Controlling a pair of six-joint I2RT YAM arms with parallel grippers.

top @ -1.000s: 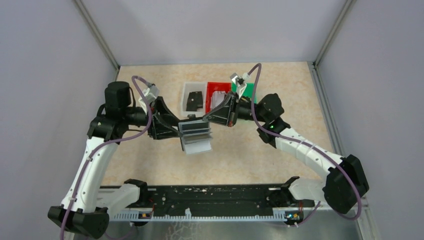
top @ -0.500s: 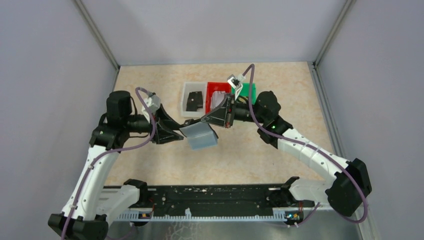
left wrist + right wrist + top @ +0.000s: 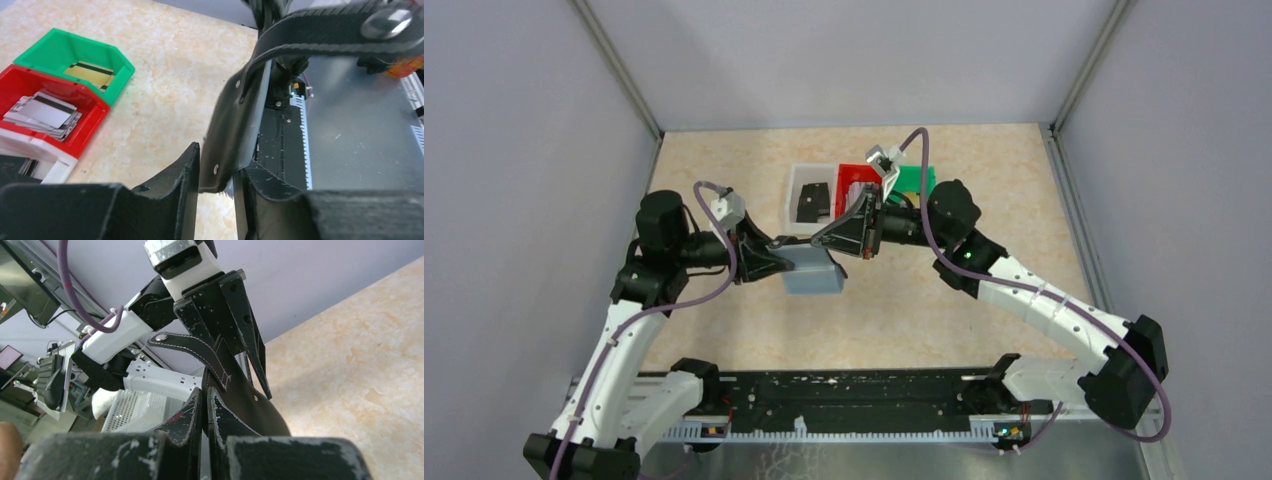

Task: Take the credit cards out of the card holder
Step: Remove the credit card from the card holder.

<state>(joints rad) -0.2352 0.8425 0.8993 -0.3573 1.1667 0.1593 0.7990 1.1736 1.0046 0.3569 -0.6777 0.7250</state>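
Top external view: just beyond the arm bases, the left hand [image 3: 776, 262] and right hand [image 3: 819, 240] meet above the surface [image 3: 1004, 180], the left still closing on and the right pinching an edge of the card holder [image 3: 814, 275], which hangs between them, pale panel up. Both wrist views show black leather between fingertips, clamped only in the right one. Farther back stand a white bin [image 3: 795, 190], a red bin [image 3: 92, 120] with silvery credit cards [image 3: 45, 112], and a green bin [image 3: 120, 65] holding a gold one.

A red bin [image 3: 845, 178] sat on the beige bench [image 3: 724, 160]; a white bin [image 3: 795, 195] touched its left side, a green bin [image 3: 916, 180] seemingly its right.
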